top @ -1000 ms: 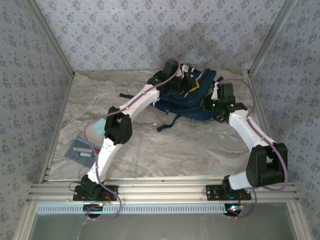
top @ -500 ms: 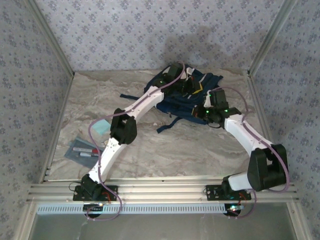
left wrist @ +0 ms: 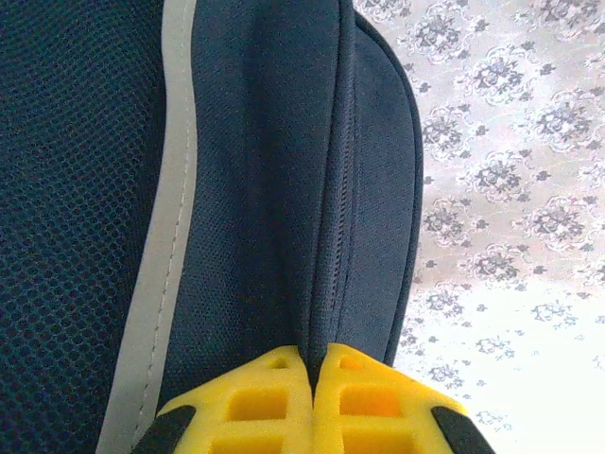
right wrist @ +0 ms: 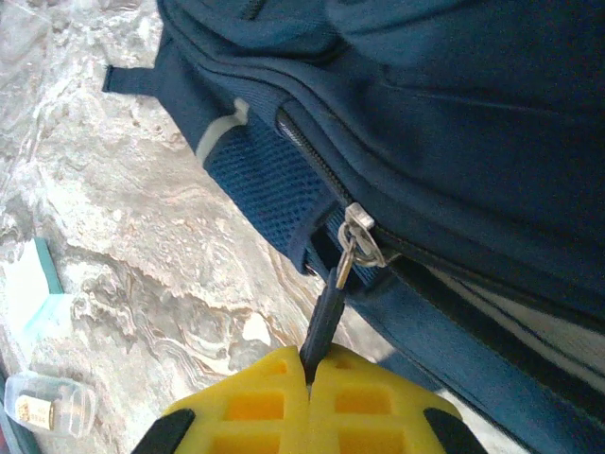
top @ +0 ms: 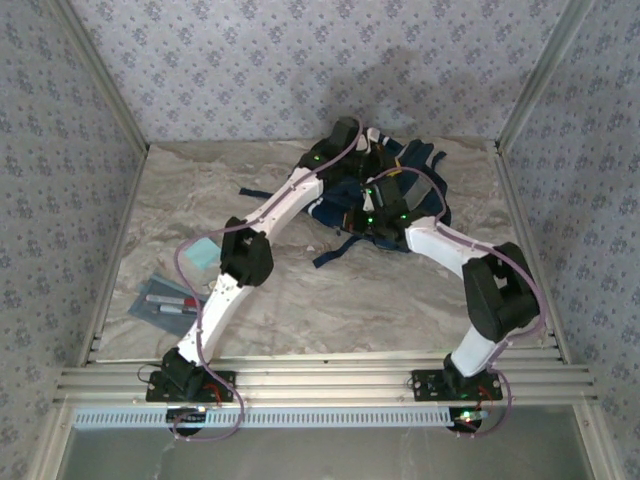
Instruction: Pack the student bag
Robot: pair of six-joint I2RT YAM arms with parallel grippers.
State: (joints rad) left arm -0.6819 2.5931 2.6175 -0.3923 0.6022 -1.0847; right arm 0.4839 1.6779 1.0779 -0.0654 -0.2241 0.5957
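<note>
**A:** What is there, counted?

**B:** One marble-patterned table (top: 400, 300). Two arms, the left arm (top: 225, 290) and the right arm (top: 490, 300). One student bag (top: 430, 180), navy, lying at the far middle of the table with a dark strap trailing toward the near side. At the left of the table there is one clear case (top: 165, 303) with pens in it, and just beyond it one small teal book (top: 198, 255).

**A:** How do the arms stand?

**B:** Both reach out from the near edge, bent at the elbow. The left arm runs diagonally to the bag's far left corner. The right arm folds back leftward, so its wrist sits over the bag's near side.

**A:** And the grippers against the bag?

**B:** The left gripper (left wrist: 310, 361) has its yellow pads pressed together, and a fold of the bag beside the zip seam runs into the cleft between them. The right gripper (right wrist: 310, 364) is clamped on the dark zip pull (right wrist: 326, 312), which hangs from the metal slider at the bag's lower edge. The bag lies directly ahead of both.
</note>
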